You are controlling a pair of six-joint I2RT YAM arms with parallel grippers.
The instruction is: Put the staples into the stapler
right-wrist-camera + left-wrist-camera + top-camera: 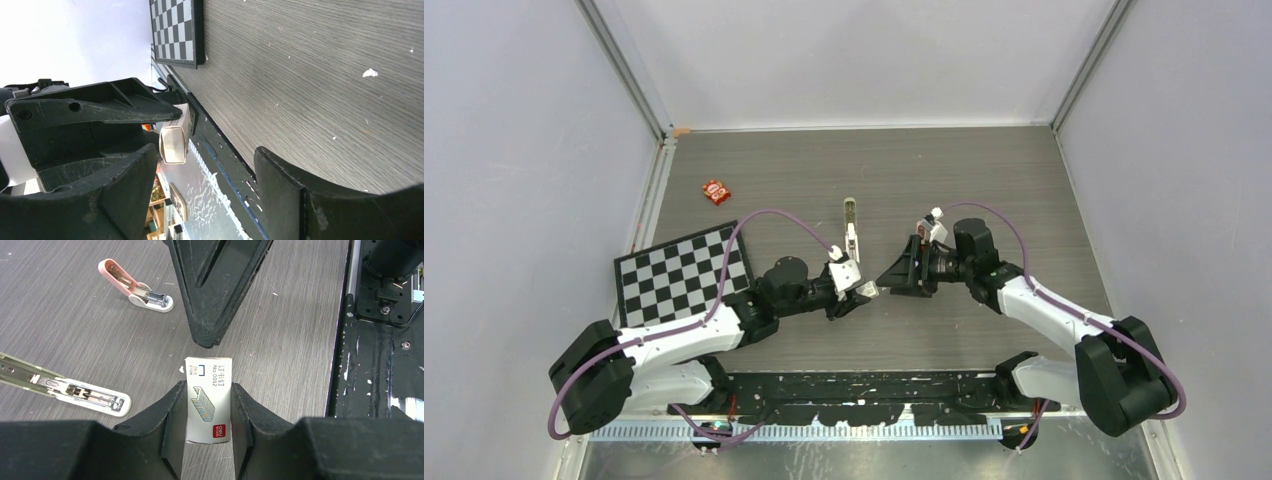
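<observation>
The left fingers point(172, 412) pinch the staple box point(208, 400) at the bottom middle of the left wrist view. The right fingers point(292, 187) are wide open and hold nothing. They point at the end of the box. The stapler point(75, 391) lies open on the desk point(280, 315) at the lower left, apart from the box. If the right fingers tug the box crooked, it could slip out, or staples could spill.
</observation>
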